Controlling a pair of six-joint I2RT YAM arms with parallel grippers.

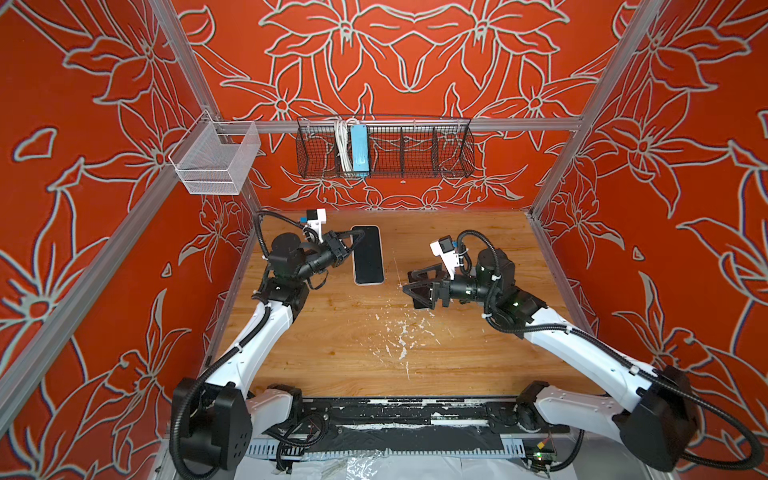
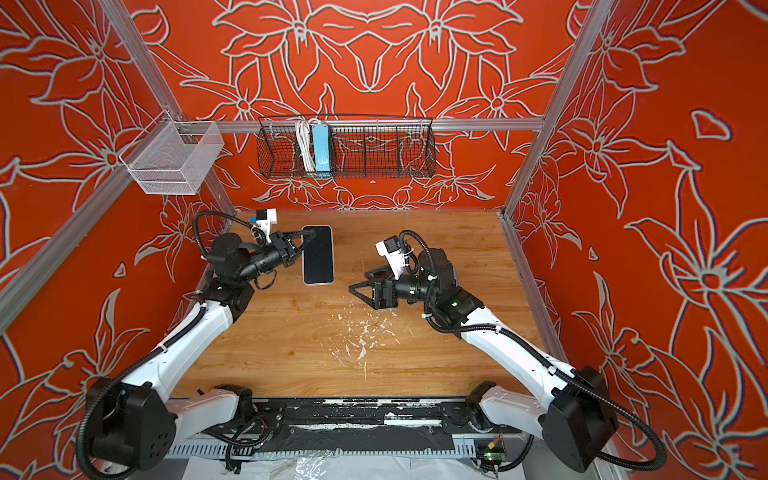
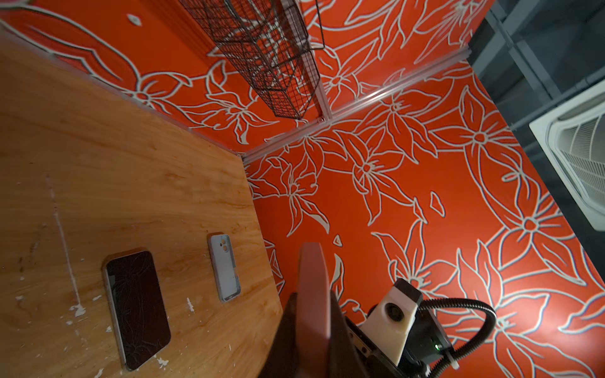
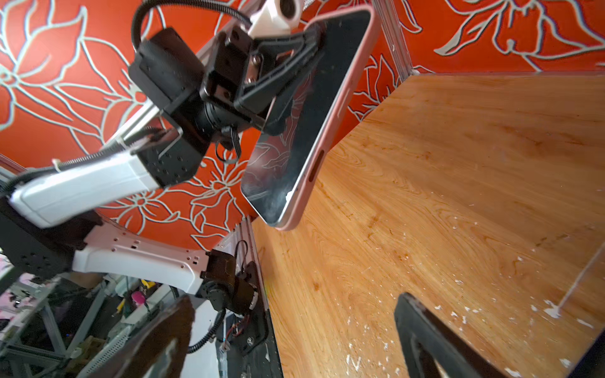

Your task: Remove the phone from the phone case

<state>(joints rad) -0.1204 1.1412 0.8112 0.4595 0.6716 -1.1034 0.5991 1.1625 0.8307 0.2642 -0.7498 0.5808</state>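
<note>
Pink rounded phone case point(image 3: 312, 288), maybe rubber | left jaws pinching it | right jaws spread

Wooden table point(image 1: 353, 353), white flecks point(image 1: 403, 332), cracked phone point(image 3: 137, 307), blue-grey case point(image 3: 224, 266)

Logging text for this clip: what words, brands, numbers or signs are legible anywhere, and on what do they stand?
None legible.
The phone screen is dark, its pink case shows no logo, and any marking on the blue power strip in the wire basket is too small to read.
</note>
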